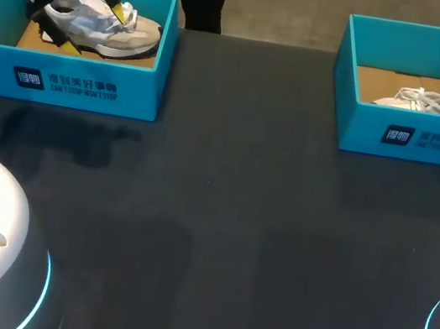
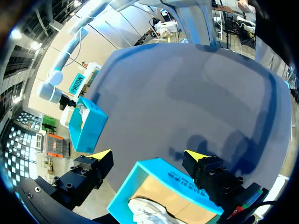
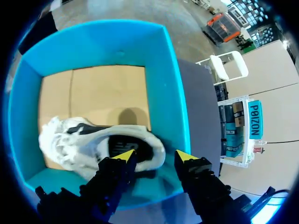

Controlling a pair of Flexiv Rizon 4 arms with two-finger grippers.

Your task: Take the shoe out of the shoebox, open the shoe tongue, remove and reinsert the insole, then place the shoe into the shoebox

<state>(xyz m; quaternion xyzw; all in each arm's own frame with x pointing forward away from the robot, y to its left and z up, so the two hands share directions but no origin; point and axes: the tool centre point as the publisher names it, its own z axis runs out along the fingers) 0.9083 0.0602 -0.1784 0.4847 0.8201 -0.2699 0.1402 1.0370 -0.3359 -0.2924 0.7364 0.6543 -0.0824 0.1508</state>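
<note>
Left claw (image 1: 92,27) is spread wide over the left shoebox (image 1: 89,86), which sits at approx. 10 o'clock on the table (image 1: 219,216) in the head view. One yellow tip is up by the white stuffing at the shoe's mouth and the other is down by the near sole edge, so the tip-to-tip line runs approx. 1-to-7 o'clock.

The left shoe (image 1: 139,34) lies flat on the box floor w/ its long axis on the 9-to-3 line: toe at 3, heel end at 9, under the claw. We judge the fingers bracket the shoe across its narrow width, which is what a lift-out grip needs. We can't tell whether either tip touches it, and nothing is pinched.

Right claw (image 3: 155,155) is also spread and holds nothing. It hangs above the right shoebox (image 1: 416,139) at approx. 2 o'clock. In its wrist view one finger is over the heel opening of the right shoe (image 3: 70,140) and the other is beside the box wall. That shoe also lies 9-to-3, heel twd 3.

Each arm is nearest its own box. We judge the take-out step is not yet done on either side, since both shoes are in their boxes.
</note>
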